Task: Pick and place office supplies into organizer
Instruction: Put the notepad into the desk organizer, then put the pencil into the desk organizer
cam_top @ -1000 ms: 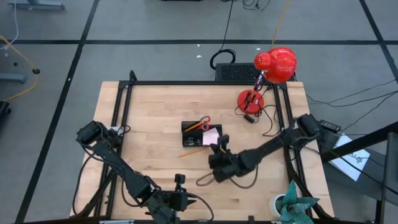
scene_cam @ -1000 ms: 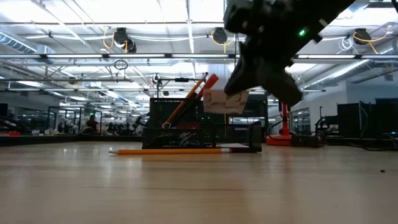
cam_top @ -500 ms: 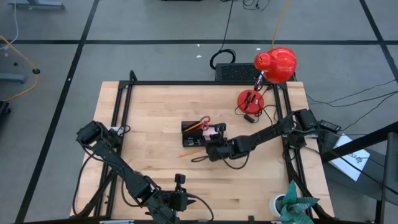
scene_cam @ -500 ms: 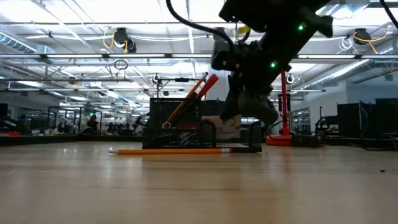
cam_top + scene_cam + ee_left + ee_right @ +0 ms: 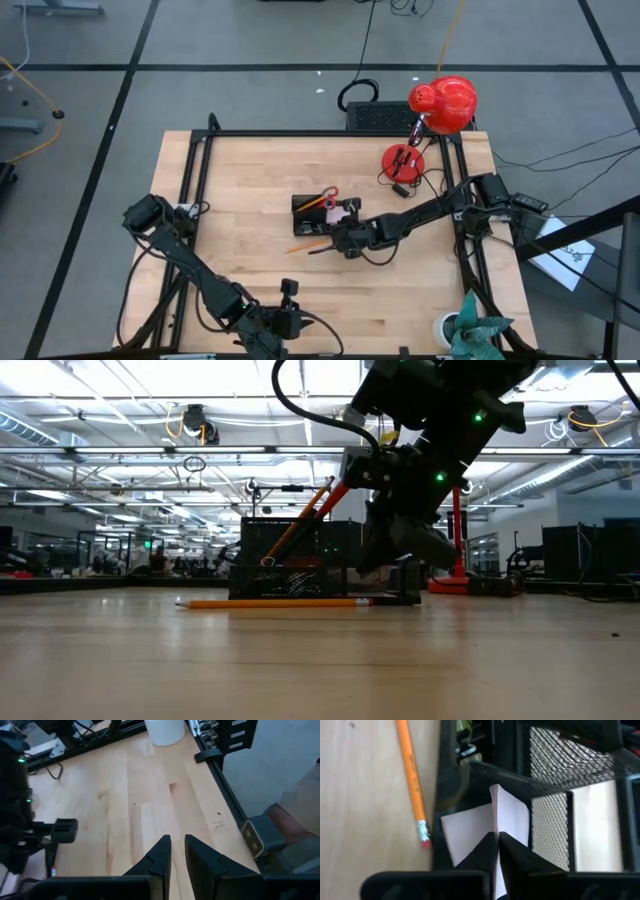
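The right gripper (image 5: 496, 840), lowered from mid-air, now pinches the pink sticky-note pad (image 5: 470, 832) inside the black mesh organizer (image 5: 318, 215) at frame center; release looks next.

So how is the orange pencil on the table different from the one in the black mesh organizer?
The orange pencil on the table lies flat on the wood beside the black mesh organizer; the orange pencil in the organizer leans steeply out of its taller section. The first is untouched and outside; the second is already stowed. Both are slim and orange.
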Tool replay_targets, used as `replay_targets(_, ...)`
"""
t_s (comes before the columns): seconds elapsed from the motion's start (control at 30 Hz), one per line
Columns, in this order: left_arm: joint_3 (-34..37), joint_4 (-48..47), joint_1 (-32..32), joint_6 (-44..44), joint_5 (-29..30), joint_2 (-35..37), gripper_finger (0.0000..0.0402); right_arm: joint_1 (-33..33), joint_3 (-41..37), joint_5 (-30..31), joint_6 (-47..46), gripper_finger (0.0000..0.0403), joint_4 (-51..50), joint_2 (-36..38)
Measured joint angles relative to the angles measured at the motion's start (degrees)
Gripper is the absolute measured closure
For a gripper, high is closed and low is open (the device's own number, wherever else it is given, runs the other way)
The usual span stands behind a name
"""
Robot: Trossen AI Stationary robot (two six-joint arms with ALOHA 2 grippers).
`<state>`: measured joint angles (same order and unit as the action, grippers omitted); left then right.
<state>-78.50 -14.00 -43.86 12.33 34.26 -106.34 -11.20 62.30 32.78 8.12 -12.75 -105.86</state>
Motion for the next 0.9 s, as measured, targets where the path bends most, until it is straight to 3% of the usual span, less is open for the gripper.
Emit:
replay_targets(0.47,0.0,-4.0,1.8,6.5,-4.3,0.0,0.0339,0.0,0.0,1.3,-3.2,0.0249,1.7,0.4)
replay_targets(0.63,0.0,-15.4,4.0,15.7,-4.7,0.0,0.0339,-2.1,0.0,4.7,-4.5,0.0239,0.5,4.4)
replay_targets(0.77,0.0,-20.1,6.7,22.5,-4.7,0.0,0.0339,-6.0,0.0,0.8,-7.2,0.0239,2.0,9.5)
replay_targets(0.9,0.0,-21.2,9.9,22.6,-7.2,0.0,0.0339,-11.7,0.0,-2.2,-7.5,0.024,4.2,13.1)
